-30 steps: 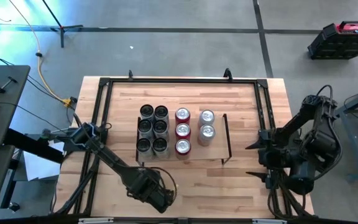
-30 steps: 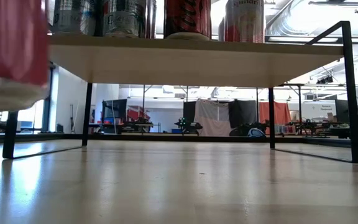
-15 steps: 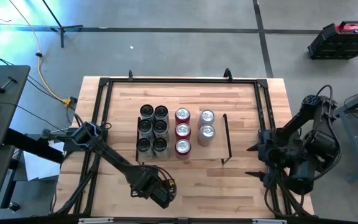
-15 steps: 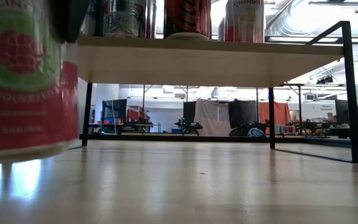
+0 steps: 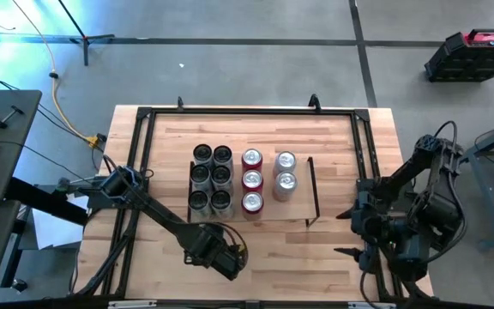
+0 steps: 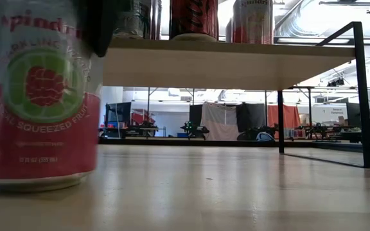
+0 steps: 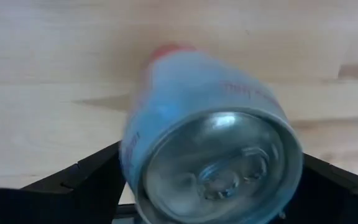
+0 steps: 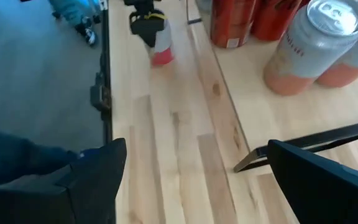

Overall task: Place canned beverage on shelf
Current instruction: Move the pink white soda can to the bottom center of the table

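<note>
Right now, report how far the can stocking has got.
Done: eleven cans stand on the shelf, six dark, three red, two silver. In hand: the left gripper brackets a red and green can upright on the tabletop in front of the shelf; its fingers look spread around it. Left: lift that can onto the shelf's bare right end. The right gripper waits open at the table's right edge.

My left arm reaches in from the left edge across the near left part of the table, wrist bent down, left gripper (image 5: 224,255) pointing at the tabletop near the front edge. Its fingers (image 7: 79,180) sit either side of a can, spread wide; can't tell if they're touching it. My right arm is folded up off the table's right edge, right gripper (image 5: 348,233) facing left, fingers (image 8: 98,177) wide apart, holding nothing.
</note>
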